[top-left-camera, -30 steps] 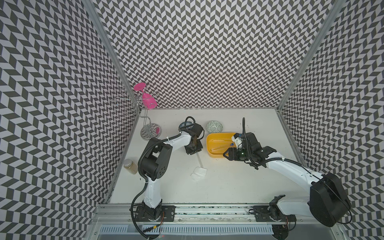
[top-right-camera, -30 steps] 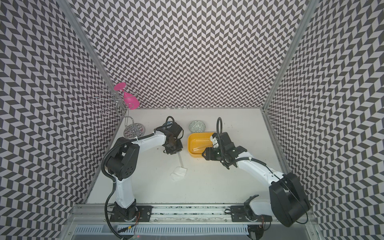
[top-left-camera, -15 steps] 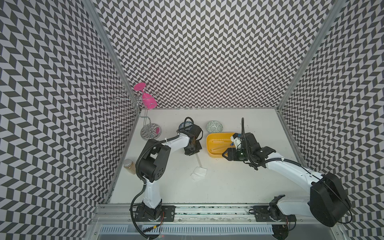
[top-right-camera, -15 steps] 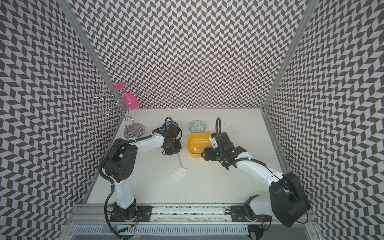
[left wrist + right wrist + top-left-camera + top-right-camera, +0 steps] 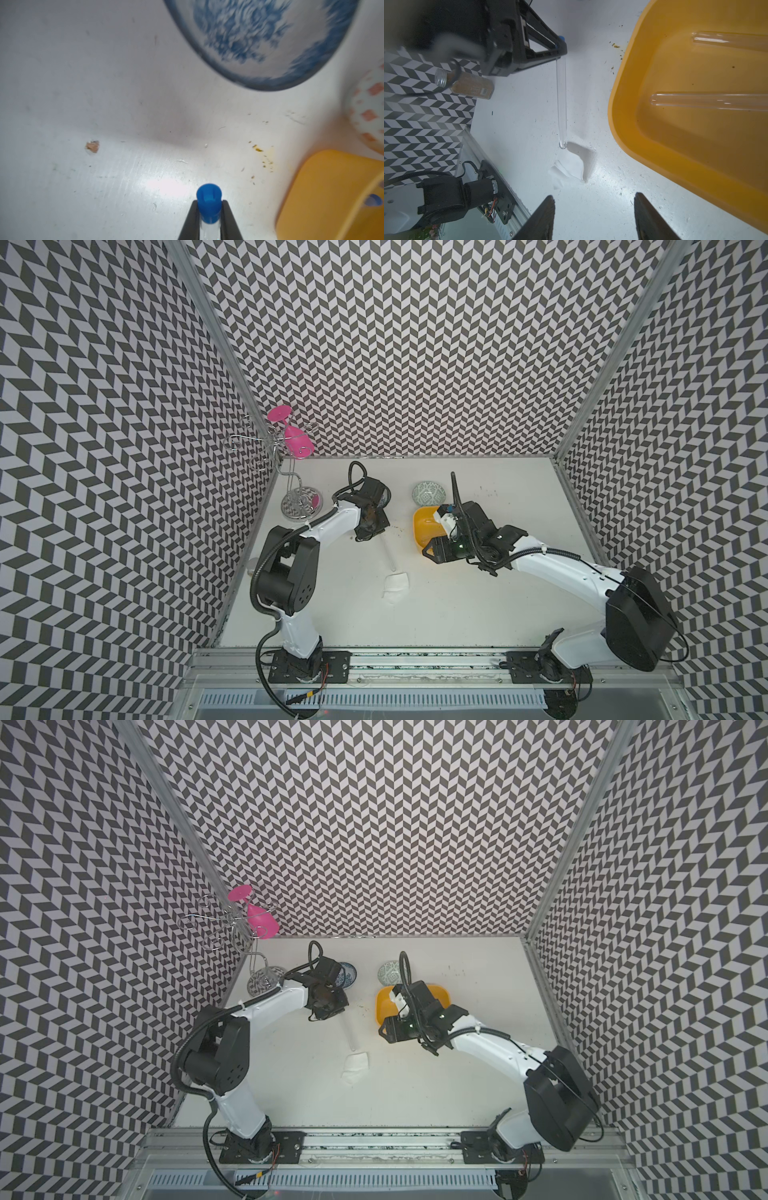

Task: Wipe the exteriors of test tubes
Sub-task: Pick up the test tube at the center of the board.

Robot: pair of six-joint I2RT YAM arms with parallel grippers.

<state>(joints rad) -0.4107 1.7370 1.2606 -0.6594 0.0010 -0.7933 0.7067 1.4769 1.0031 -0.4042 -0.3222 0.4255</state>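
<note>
Tabletop (image 5: 457, 605), tubes (image 5: 716, 101) in tray (image 5: 618, 116), wrist view only

Glossy clear test tube (image 5: 562, 104); matt papery tissue (image 5: 571, 164)

the walls (image 5: 415, 344) carry a black-and-white chevron pattern. the tub (image 5: 695, 145) is yellow. the test tube (image 5: 561, 99) is clear with a blue cap (image 5: 208, 199); the 2 other tubes (image 5: 716, 101) are clear. the bowl (image 5: 259, 41) is white with blue swirls. the glass (image 5: 297, 441) is pink, the tissue (image 5: 395, 587) white.
</note>
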